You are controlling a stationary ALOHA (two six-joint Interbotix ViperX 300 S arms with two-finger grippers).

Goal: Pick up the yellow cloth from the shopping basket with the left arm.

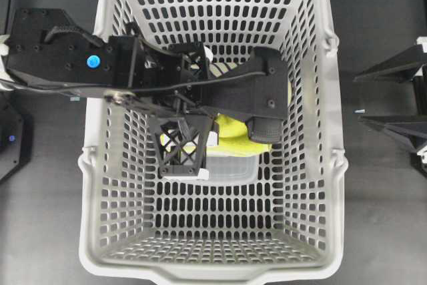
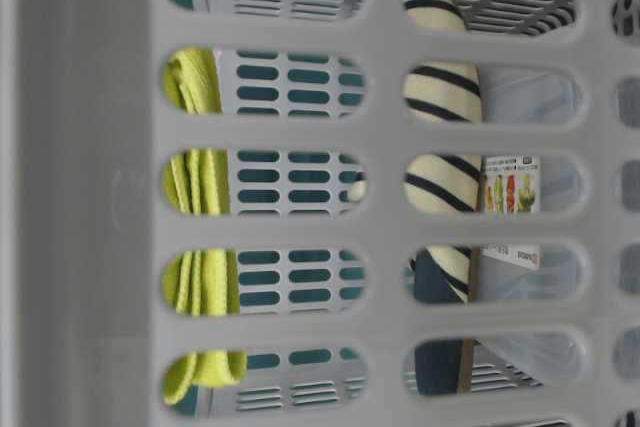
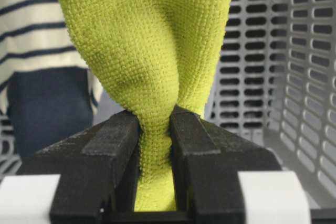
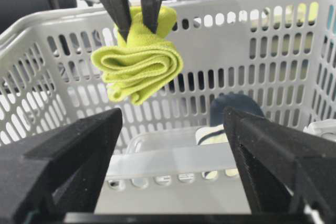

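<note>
The yellow cloth (image 3: 152,51) is pinched between the black jaws of my left gripper (image 3: 155,124), which is shut on it. In the right wrist view the bunched cloth (image 4: 139,64) hangs from the left gripper's fingers (image 4: 119,1), off the floor near the rim of the shopping basket (image 4: 210,3). From overhead the left arm reaches into the light-grey basket (image 1: 320,131). Its gripper (image 1: 208,155) holds the cloth (image 1: 233,137), which the arm partly hides. The cloth also shows through the basket wall (image 2: 200,237). My right gripper (image 4: 172,119) is open and empty outside the basket, at the overhead view's right (image 1: 360,98).
A cream-and-navy striped slipper (image 2: 440,147) and a clear plastic container (image 1: 230,165) lie in the basket under the cloth. A labelled packet (image 2: 510,192) sits by the slipper. The slotted basket walls (image 3: 294,77) stand close on every side.
</note>
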